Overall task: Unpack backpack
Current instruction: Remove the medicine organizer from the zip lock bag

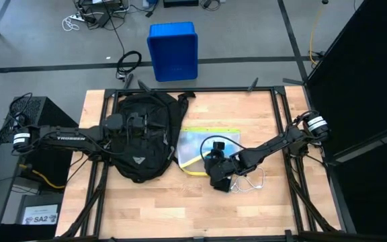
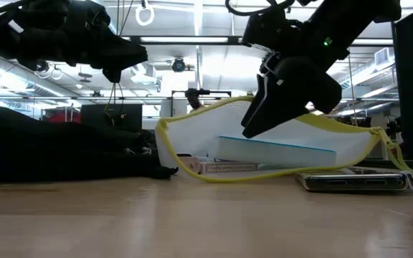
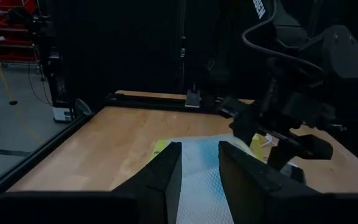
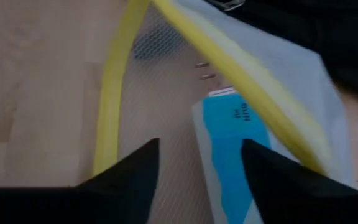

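The black backpack [image 1: 140, 138] lies flat on the table's left half; in the low view it is a low dark mound [image 2: 56, 154]. A white mesh pouch with yellow edging [image 1: 207, 149] lies to its right, holding a blue-topped box [image 4: 235, 149] and a flat book [image 2: 221, 167]. My left gripper [image 3: 199, 171] is open and empty, hovering above the backpack [image 2: 115, 68] and pointing toward the pouch. My right gripper [image 4: 199, 165] is open over the pouch's near part [image 1: 217, 171], its fingers standing above the mesh and the box.
A flat dark device [image 2: 353, 180] and a white cable [image 1: 252, 181] lie on the table right of the pouch. A blue crate [image 1: 173, 50] stands on the floor beyond the far edge. Bare wood [image 1: 180, 208] shows along the near edge.
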